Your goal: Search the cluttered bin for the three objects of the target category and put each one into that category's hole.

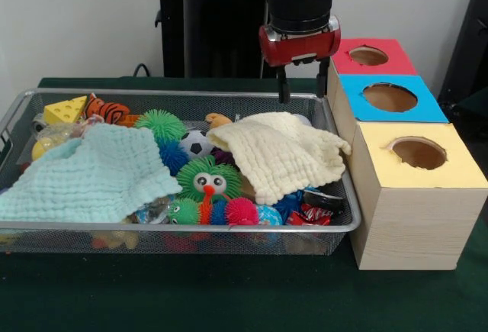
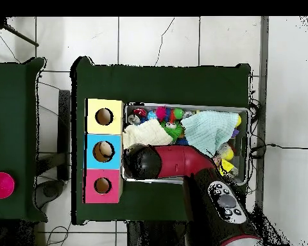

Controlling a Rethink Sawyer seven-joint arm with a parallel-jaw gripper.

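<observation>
The silver wire-mesh bin (image 1: pixel 152 228) is full of clutter; it also shows in the overhead view (image 2: pixel 182 106). An orange, black-striped plush toy (image 1: pixel 108 110) lies at its far left, half buried. A small tan shape (image 1: pixel 217 120) pokes out behind the cream cloth; I cannot tell what it is. The brown monkey-like toy is hidden. The red-topped hole (image 1: pixel 368 56) (image 2: pixel 102 186) is in the farthest box on the right. My gripper (image 1: pixel 303 82) hangs open and empty over the bin's far right corner, beside the red box. In the overhead view the arm covers it.
A pale green cloth (image 1: pixel 91 175) and a cream cloth (image 1: pixel 278 153) cover much of the bin. Spiky rubber balls (image 1: pixel 207 179), a small football (image 1: pixel 197 143) and a cheese toy (image 1: pixel 66 109) lie around them. The blue-topped hole (image 1: pixel 390 97) and yellow-topped hole (image 1: pixel 418 153) lie nearer the camera.
</observation>
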